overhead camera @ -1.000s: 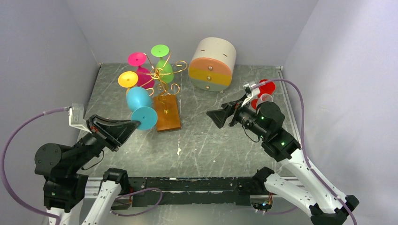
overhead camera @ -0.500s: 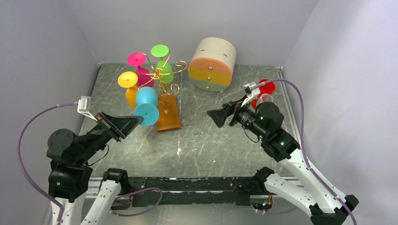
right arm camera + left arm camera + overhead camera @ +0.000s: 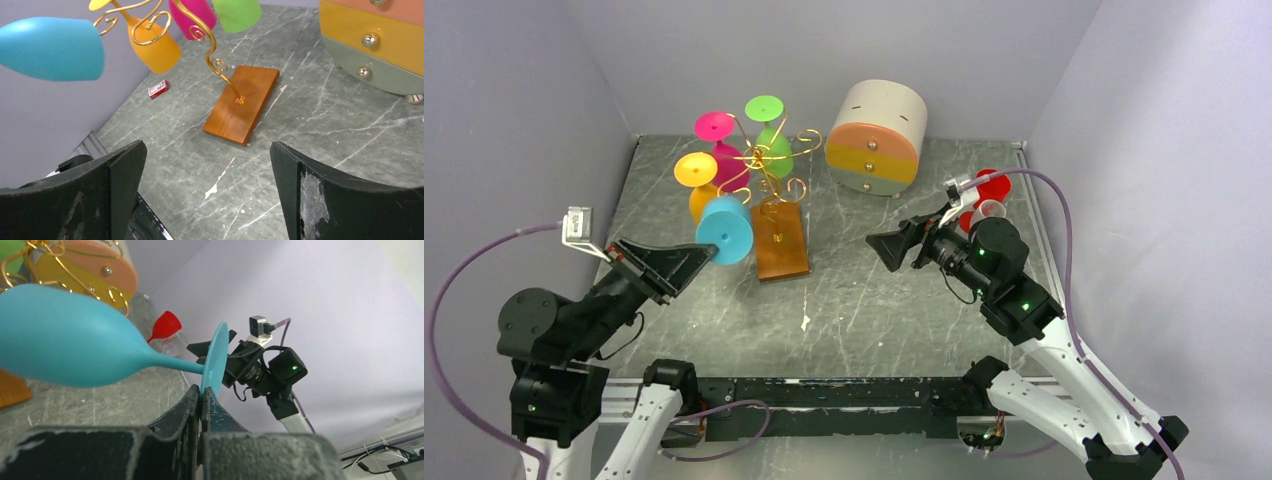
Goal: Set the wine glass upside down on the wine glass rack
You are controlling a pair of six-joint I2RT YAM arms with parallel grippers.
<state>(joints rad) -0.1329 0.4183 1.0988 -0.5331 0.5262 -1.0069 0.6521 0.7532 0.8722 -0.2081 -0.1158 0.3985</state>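
My left gripper (image 3: 707, 256) is shut on the foot rim of a blue wine glass (image 3: 724, 230). The glass lies nearly level in the air, its bowl (image 3: 65, 340) pointing at the wine glass rack (image 3: 764, 160). In the left wrist view the thin foot disc (image 3: 215, 360) is pinched between my fingertips (image 3: 201, 392). The rack is a gold wire tree on a brown wooden base (image 3: 781, 240). Pink (image 3: 716, 127), green (image 3: 765, 108) and yellow (image 3: 696, 169) glasses hang on it. My right gripper (image 3: 884, 250) hovers open right of the base, holding nothing.
A round cream drawer box (image 3: 877, 135) stands at the back, right of the rack. Red cups (image 3: 992, 187) sit by the right wall. A small red item (image 3: 158, 88) lies on the marble near the left wall. Walls close in both sides.
My left arm has barely moved, only turning the blue glass a little. The right arm has not moved.
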